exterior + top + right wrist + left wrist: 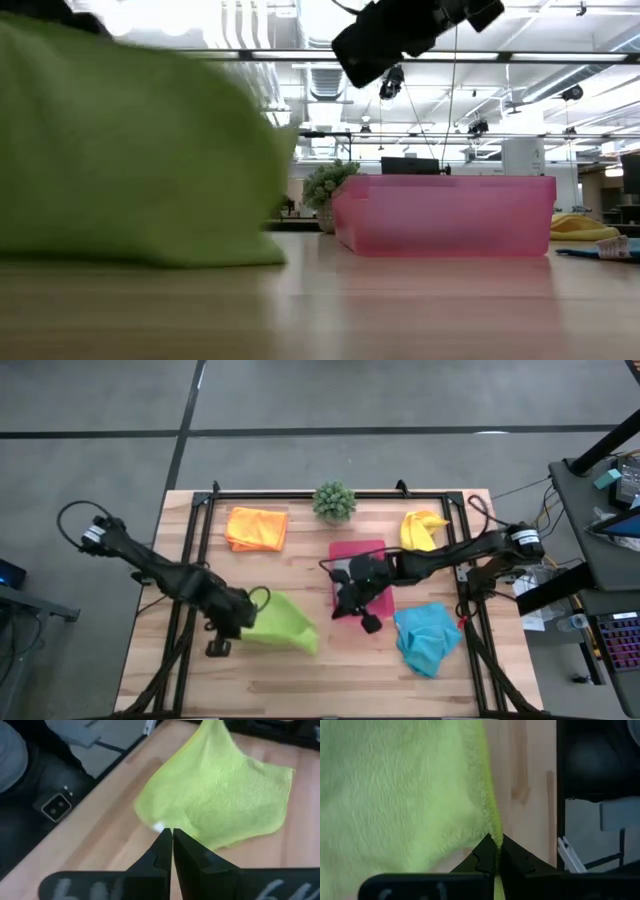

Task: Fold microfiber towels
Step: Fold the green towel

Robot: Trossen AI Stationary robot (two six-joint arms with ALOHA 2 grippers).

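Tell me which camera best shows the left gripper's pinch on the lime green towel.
Left wrist view: the left gripper is shut on the lime green towel edge. The high view shows it small at the towel's edge; low view shows only blurred green cloth; right wrist view shows the towel alone.

A light wooden table (pixel 300 680) carries everything. On it lie an orange towel (pixel 256 528), a yellow towel (pixel 421 530), a turquoise towel (pixel 427 637) and a lime green towel (pixel 283 624). A pink tray (pixel 352 550) sits at its middle, with a small potted plant (pixel 334 501) near the far edge.

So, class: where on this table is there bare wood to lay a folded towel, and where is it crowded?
Free: the near edge strip below the lime towel, and the wood between orange towel and pink tray. Crowded: around the tray, with the right fingers, blue towel and yellow towel.
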